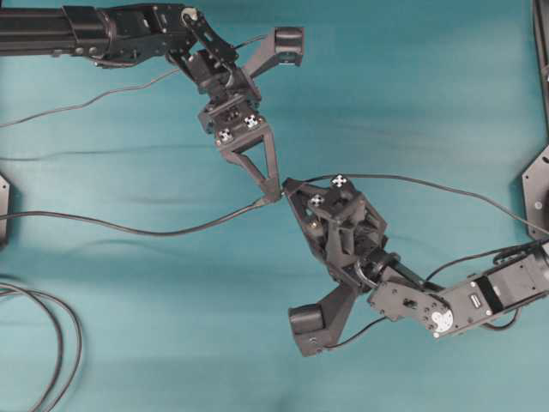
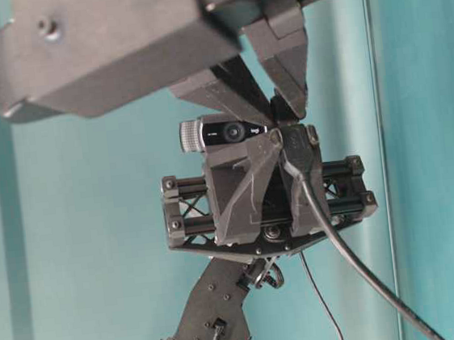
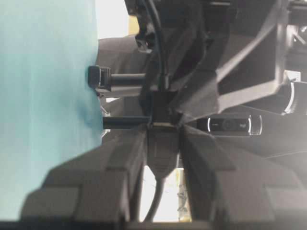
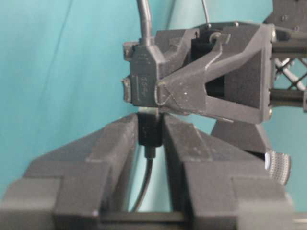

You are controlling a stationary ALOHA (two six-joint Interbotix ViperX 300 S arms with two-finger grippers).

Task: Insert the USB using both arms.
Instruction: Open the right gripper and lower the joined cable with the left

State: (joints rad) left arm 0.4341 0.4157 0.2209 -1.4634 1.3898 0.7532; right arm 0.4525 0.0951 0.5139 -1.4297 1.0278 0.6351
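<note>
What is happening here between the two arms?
The left hand grips the dark socket, and the right hand holds the USB on its thin cable. They meet tip to tip over the teal table. The USB looks pushed into the socket, with only a sliver of pale metal showing.

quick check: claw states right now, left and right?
Left claw: closed, holding the socket.
Right claw: either side of the USB, which sits in the socket; gripping or let go cannot be told.
</note>
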